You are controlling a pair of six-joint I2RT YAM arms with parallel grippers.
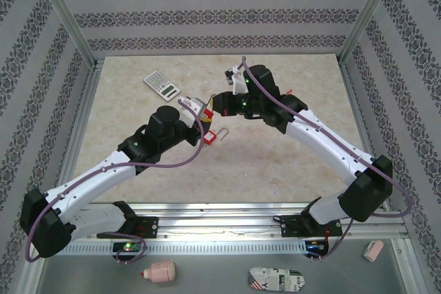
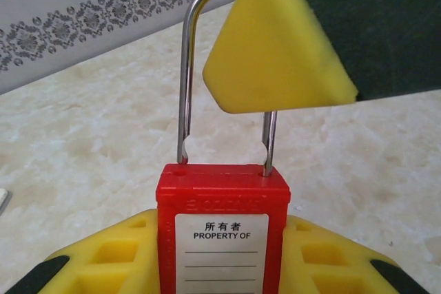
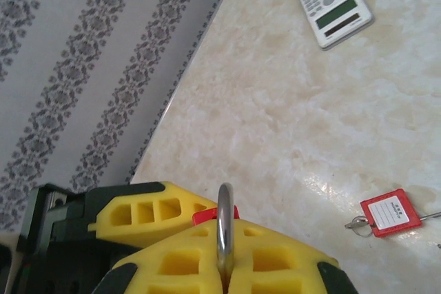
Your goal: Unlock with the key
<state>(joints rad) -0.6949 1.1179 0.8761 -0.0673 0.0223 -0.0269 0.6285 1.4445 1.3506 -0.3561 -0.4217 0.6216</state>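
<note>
Above the surface [image 3: 310, 135], left fingers [image 1: 204, 118] clamp a red plastic padlock [image 2: 220, 204]; right fingers [image 1: 221, 102] pinch its steel shackle [image 2: 185, 87]. Another red padlock [image 3: 389, 213], tiny silvery key [image 3: 357, 224] at one end, lies nearby.

**Key** [image 3: 357, 224]: tiny, thin, silvery-grey metal. It lies flat on the table near its middle, touching the loose padlock [image 3: 389, 213] at the end opposite the shackle (whether it sits in the keyhole cannot be told).

**Loose padlock:** small, with a red body. It lies flat, white label up, thin shackle pointing right.

**Held padlock** [image 2: 222, 232]: red, with a white label printed "PROPERTY OF". It is upright and raised just beyond the loose one. Only one steel shackle leg enters the body. The left gripper [image 2: 220, 266] clamps the body and the right gripper [image 3: 224, 270] pinches the shackle.
</note>
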